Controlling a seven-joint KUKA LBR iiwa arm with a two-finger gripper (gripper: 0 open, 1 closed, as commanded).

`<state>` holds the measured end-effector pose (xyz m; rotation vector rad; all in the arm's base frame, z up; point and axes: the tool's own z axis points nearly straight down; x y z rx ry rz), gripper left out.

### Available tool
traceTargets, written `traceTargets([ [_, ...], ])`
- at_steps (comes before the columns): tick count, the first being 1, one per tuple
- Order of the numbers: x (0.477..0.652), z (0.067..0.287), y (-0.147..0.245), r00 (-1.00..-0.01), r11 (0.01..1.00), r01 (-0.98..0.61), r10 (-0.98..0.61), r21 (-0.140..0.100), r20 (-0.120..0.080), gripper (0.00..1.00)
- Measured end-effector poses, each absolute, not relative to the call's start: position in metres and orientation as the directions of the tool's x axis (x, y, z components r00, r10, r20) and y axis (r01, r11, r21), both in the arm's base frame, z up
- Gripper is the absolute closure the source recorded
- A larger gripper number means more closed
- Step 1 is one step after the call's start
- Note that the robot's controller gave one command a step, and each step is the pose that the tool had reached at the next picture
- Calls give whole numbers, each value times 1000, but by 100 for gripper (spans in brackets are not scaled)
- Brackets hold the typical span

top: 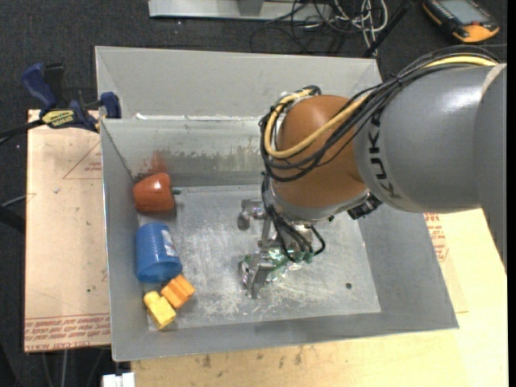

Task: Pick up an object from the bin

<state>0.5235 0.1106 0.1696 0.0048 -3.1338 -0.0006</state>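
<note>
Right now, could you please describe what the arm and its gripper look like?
The arm is a thick, rounded grey link with black KUKA lettering. A smooth orange dome cover caps the wrist, with yellow and black cables looping over it. Below sits a small silvery gripper with greenish parts.

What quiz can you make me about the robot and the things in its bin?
1. True or false: the blue cylinder lies between the red-orange rounded thing and the orange block.
2. Which lies right next to the orange block? A) yellow block B) green ball C) spoon
3. Fill in: in the picture, the hand is to the ____ of the blue cylinder.
Key: 1 true; 2 A; 3 right.
</note>
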Motion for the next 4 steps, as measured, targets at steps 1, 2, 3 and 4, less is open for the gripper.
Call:
traceTargets([
  [1, 525, 174, 110, -1000, 1000, 0, 0, 1, 0, 0],
  [2, 543, 132, 81, -1000, 1000, -28, -28, 3, -10, 0],
  [3, 538, 72, 67, -1000, 1000, -27, -27, 1, 5, 100],
  [4, 538, 72, 67, -1000, 1000, -27, -27, 2, 4, 100],
])
